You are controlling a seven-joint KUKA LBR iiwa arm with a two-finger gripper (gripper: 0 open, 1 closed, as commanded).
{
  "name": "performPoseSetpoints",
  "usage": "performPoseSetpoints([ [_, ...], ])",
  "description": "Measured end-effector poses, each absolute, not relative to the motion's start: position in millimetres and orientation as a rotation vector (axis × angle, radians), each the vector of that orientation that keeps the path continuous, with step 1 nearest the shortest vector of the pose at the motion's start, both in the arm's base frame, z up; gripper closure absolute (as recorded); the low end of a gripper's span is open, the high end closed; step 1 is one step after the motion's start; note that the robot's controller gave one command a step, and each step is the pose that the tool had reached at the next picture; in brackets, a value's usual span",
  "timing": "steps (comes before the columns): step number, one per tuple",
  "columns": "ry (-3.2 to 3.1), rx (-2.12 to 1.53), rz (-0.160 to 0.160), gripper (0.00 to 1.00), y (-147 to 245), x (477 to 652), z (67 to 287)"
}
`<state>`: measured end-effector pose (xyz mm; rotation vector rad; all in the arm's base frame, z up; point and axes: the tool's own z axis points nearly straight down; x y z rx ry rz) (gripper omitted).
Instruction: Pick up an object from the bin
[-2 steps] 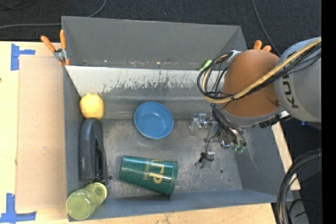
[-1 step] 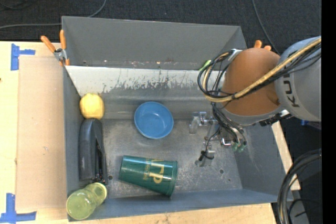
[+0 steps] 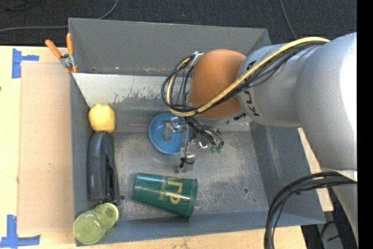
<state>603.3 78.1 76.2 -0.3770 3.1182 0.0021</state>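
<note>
My gripper point(image 3: 187, 153) hangs low in the middle of the bin, under the orange wrist cover, at the right edge of a round blue dish point(image 3: 161, 136). Part of the dish is hidden behind the gripper's metal parts. A dark green cup point(image 3: 164, 194) with gold lettering lies on its side just below the gripper, near the front wall, apart from it.
A yellow lemon-shaped thing point(image 3: 102, 118) sits at the left wall. Below it lies a long dark grey tool point(image 3: 99, 167), and a yellow-green round cup point(image 3: 93, 224) rests in the front left corner. The arm covers the bin's right rear.
</note>
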Motion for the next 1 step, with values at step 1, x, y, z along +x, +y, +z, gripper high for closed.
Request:
performPoseSetpoints([
  [1, 3.132, -0.185, -0.001, 0.00, 87.9, 594.0, 136.6],
])
